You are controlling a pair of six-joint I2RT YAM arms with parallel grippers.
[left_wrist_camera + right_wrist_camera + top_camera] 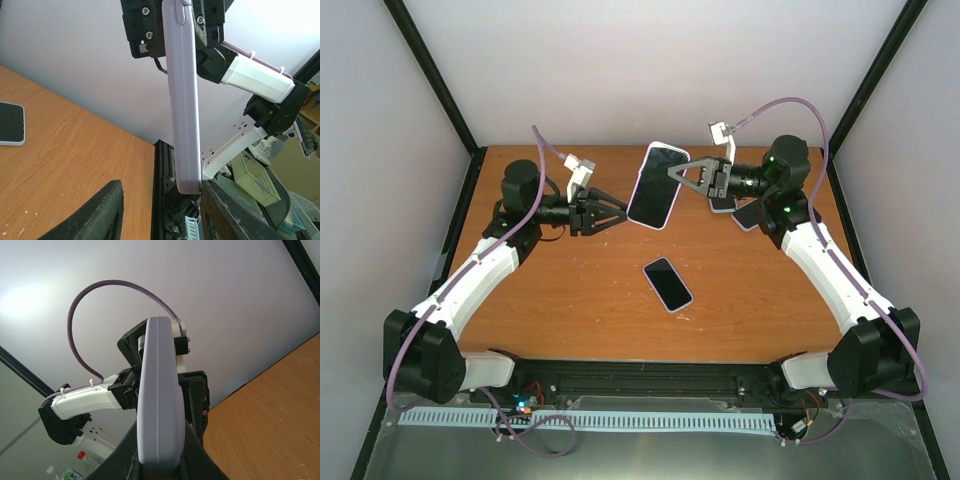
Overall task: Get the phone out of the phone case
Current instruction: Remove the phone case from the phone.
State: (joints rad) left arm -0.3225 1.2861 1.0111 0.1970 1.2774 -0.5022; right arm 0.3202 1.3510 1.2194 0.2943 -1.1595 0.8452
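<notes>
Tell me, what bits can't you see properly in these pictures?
- Top view: dark things beside the right pincer, mostly covered by the right arm; I can't tell what they are.
- Left wrist view: the phone lying on the table is cut off by the left edge.
- Both wrist views: the held phone case is edge-on, so its front does not show there.

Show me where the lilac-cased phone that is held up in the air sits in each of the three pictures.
Top view: the cased phone is upper centre, tilted, screen facing the camera.
Left wrist view: the cased phone is edge-on, a tall lilac strip down the middle.
Right wrist view: the cased phone is edge-on, low centre.
Shared landmark: the wooden table.
</notes>
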